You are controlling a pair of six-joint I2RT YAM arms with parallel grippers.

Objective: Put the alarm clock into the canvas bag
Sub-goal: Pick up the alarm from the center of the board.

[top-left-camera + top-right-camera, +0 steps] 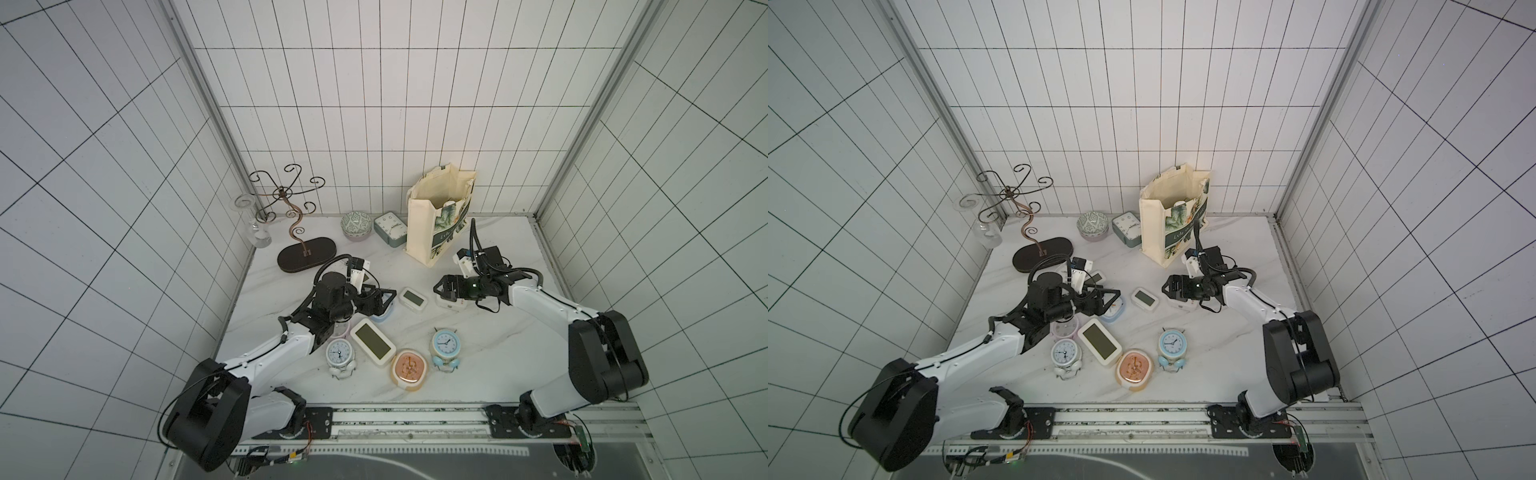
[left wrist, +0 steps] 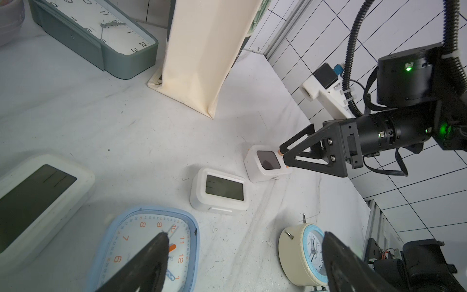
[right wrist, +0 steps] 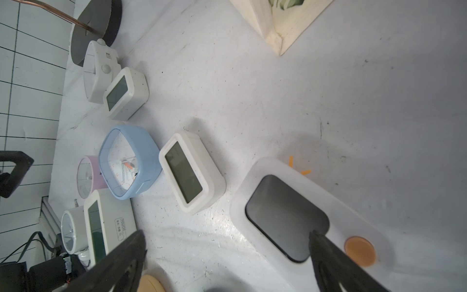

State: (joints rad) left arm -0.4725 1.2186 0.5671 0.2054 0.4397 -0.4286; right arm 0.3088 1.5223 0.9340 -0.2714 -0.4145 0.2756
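The alarm clock [image 3: 288,215] we judge next is the white cube on the table [image 1: 478,353]. Reading across: the left end effector [image 2: 243,237] hangs released over a blue square clock [image 2: 141,235]; the right end effector [image 3: 226,233] — jaws spread, empty — hovers over the cube, which lies off-centre in the gap. The canvas bag [image 1: 428,232] stands just beyond, nearer the right arm.

The left arm [image 1: 270,349] reaches from the near left base toward the centre. The left gripper [image 1: 386,300] points right, well above the table, with its jaws spread wide. The right arm [image 1: 540,299] extends from the near right. The right gripper [image 1: 439,287] points left, low, jaws fully apart.
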